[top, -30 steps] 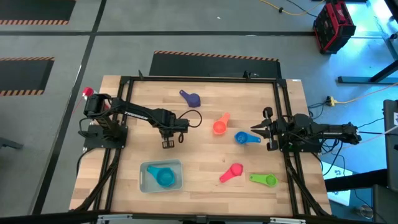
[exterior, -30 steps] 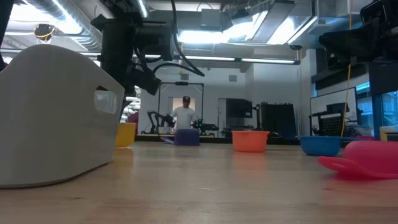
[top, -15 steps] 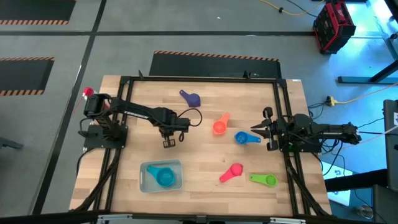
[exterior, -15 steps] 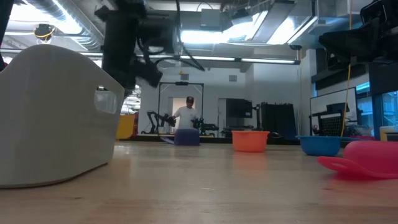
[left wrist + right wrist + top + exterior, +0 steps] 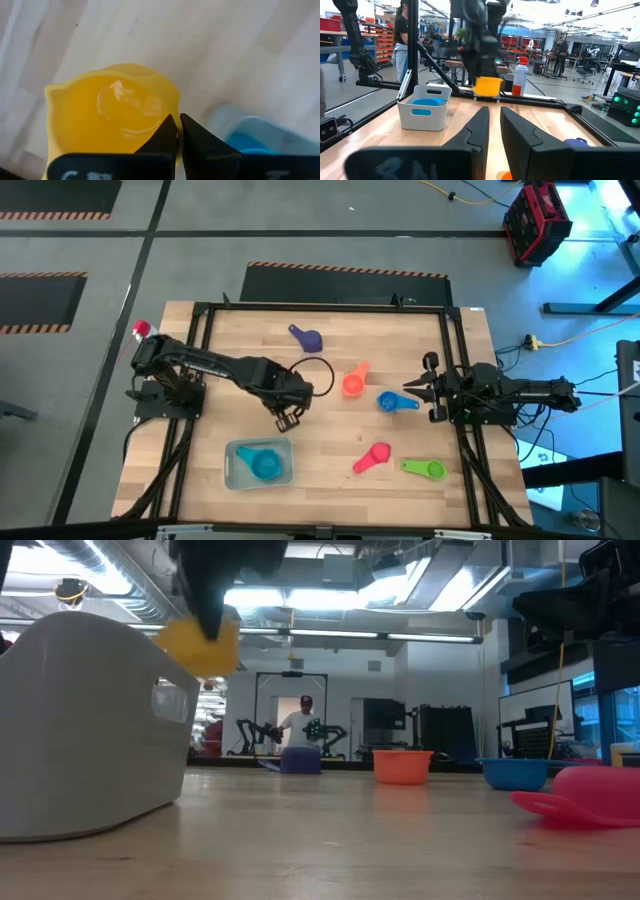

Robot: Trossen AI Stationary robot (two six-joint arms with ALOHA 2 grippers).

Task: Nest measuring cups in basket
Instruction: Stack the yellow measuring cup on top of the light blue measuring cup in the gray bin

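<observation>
My left gripper [image 5: 287, 418] is shut on the yellow measuring cup [image 5: 112, 110], held in the air just beyond the basket's far edge; the cup also shows in the low view [image 5: 200, 645]. The gripper hides the cup in the high view. The pale basket [image 5: 260, 463] holds the teal cup [image 5: 264, 466]. The purple [image 5: 308, 338], orange [image 5: 352, 384], blue [image 5: 390, 401], pink [image 5: 375, 456] and green [image 5: 428, 469] cups lie on the table. My right gripper [image 5: 408, 390] is slightly open and empty beside the blue cup. My left gripper pinches the yellow cup's rim [image 5: 172, 107], one finger [image 5: 162, 137] inside the bowl and the other outside. The fingers come from above, pointing down. The cup hangs below them, mouth up, lifted clear of the table.
The loose cups lie spread over the table's middle and right. Bare wood lies between the basket and the pink cup. A black frame runs around the table edges. A person stands in the room far behind the table [image 5: 297, 725].
My left gripper has gone up and a little toward the table's right and near edge, toward the basket, and has turned. The yellow cup, on the table a second ago, is now lifted clear.
</observation>
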